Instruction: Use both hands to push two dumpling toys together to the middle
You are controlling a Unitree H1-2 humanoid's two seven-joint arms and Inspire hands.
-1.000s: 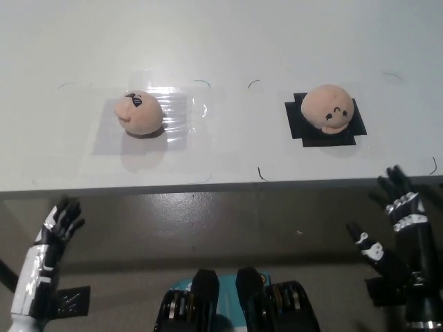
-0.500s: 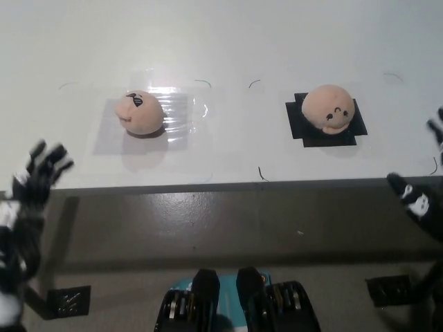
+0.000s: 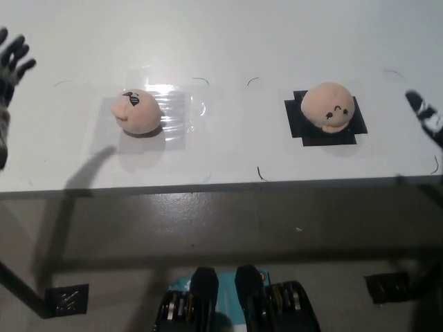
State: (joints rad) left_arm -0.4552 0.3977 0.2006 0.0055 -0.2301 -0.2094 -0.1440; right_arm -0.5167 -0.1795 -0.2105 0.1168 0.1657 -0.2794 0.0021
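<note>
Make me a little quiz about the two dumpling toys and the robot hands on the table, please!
1. True or false: the left dumpling toy sits on a black patch.
2. Which robot hand shows at the picture's far left edge? A) left robot hand B) right robot hand
3. Fill in: the right dumpling toy and the left one are ____ (touching / apart).

Key:
1. False; it sits on a clear shiny sheet.
2. A
3. apart
</note>
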